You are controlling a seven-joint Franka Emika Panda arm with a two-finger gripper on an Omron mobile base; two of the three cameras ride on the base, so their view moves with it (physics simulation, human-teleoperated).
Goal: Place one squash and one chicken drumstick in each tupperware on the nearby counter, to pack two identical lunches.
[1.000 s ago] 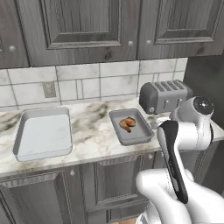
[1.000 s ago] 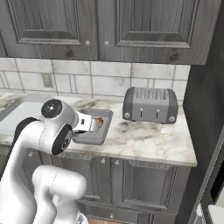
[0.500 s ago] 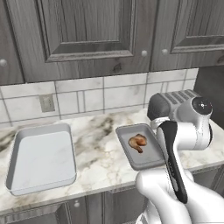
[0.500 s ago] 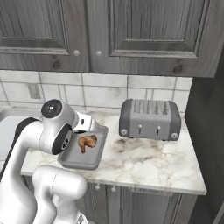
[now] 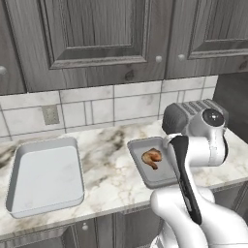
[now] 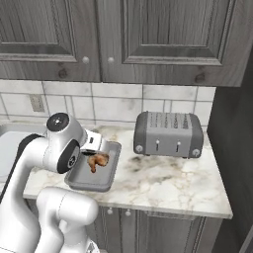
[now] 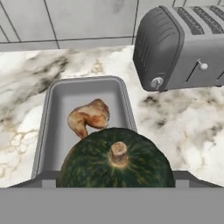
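Above the grey tray (image 7: 50,109), fingers spread wide around a round squash (image 7: 116,162): hard, heavy, smooth; grip its widest girth.

A glossy white, rounded-shelled robot arm (image 5: 193,213) is seen, with dark grey joint caps and a black strip.

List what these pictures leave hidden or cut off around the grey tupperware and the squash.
- Hand view: the squash loses its lower half to the grey gripper body and covers the near end of the grey tupperware; the fingertips gripping it are hidden.
- Left base view: the arm covers the tupperware's right rim and part of the toaster.
- Right base view: the arm hides the tupperware's left side; the pale tupperware is cut by the left edge.
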